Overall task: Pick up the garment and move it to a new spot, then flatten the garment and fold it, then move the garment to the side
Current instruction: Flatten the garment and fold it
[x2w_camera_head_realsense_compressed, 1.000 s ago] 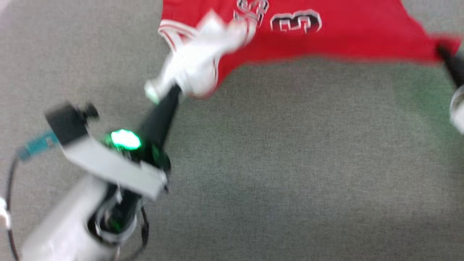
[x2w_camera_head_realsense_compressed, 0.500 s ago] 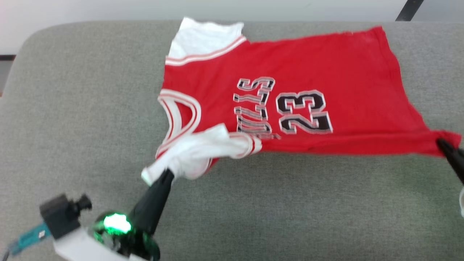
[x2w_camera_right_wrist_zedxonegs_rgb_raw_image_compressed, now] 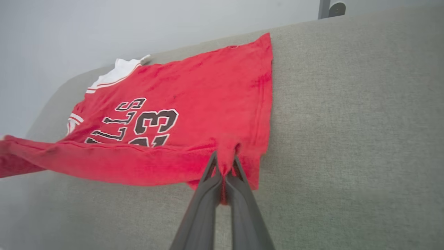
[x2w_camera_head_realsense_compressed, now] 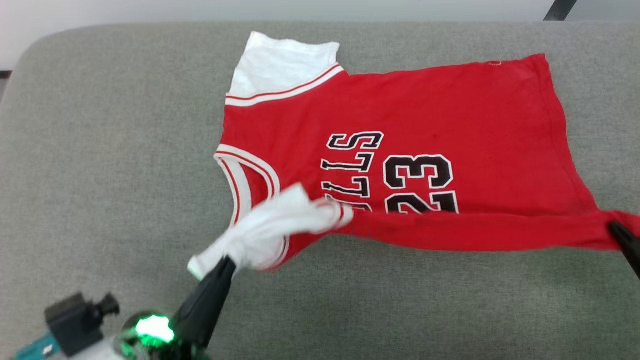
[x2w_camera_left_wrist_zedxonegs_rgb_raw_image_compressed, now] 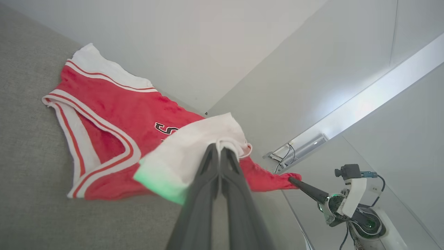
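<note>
Tension counts — left tool (x2w_camera_head_realsense_compressed: 227, 261) at 7 o'clock and right tool (x2w_camera_head_realsense_compressed: 613, 228) at 4, both clamped on the garment (x2w_camera_head_realsense_compressed: 425, 110), should pull evenly.

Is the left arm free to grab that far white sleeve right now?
Probably not yet: the left gripper is shut on the near white sleeve of the jersey. Nothing blocks the far sleeve otherwise.

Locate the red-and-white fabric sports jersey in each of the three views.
Head view: red-and-white sports jersey spread across centre and right.
Left wrist view: jersey at left and centre.
Right wrist view: jersey across the left half.
Shared landmark: its black letter "S".
</note>
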Tool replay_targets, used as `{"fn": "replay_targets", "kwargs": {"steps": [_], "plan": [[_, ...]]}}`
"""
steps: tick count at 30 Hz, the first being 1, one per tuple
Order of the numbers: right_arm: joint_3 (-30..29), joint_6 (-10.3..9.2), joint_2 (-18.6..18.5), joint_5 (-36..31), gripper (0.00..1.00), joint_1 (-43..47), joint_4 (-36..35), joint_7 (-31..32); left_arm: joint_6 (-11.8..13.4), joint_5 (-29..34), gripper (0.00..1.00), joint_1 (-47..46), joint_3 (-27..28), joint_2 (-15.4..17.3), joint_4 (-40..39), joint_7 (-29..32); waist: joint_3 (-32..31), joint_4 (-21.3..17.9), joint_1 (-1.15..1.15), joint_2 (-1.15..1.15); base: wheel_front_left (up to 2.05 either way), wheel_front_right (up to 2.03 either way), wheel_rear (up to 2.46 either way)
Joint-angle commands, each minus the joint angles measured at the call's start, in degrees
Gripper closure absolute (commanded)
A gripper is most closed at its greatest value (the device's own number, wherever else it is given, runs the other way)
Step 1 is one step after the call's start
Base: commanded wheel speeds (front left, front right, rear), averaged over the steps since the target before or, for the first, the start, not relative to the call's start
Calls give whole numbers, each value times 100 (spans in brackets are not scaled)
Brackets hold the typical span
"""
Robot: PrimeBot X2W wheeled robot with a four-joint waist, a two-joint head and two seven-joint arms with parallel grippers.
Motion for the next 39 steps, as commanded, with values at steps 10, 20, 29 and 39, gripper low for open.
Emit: {"fn": "replay_targets", "kwargs": {"steps": [10,20,29,39], "plan": [[335,-6,-235,168,100,-1405,1097,75,3,-485,100,-1798,-740,-17,971,118,425,75,0,0,0,0,0],[872,-6,-492,219,100,-2218,2165,-198,3,-668,100,-2403,-1130,-123,1888,8,839,56,0,0,0,0,0],[1175,-6,-651,250,100,-2302,2646,-525,3,-218,100,-2486,-1071,-270,2578,4,873,56,0,0,0,0,0],[1518,-6,-633,298,0,-2346,2862,-1045,3,250,0,-2840,-1516,334,3102,56,352,68,0,0,0,0,0]]}}
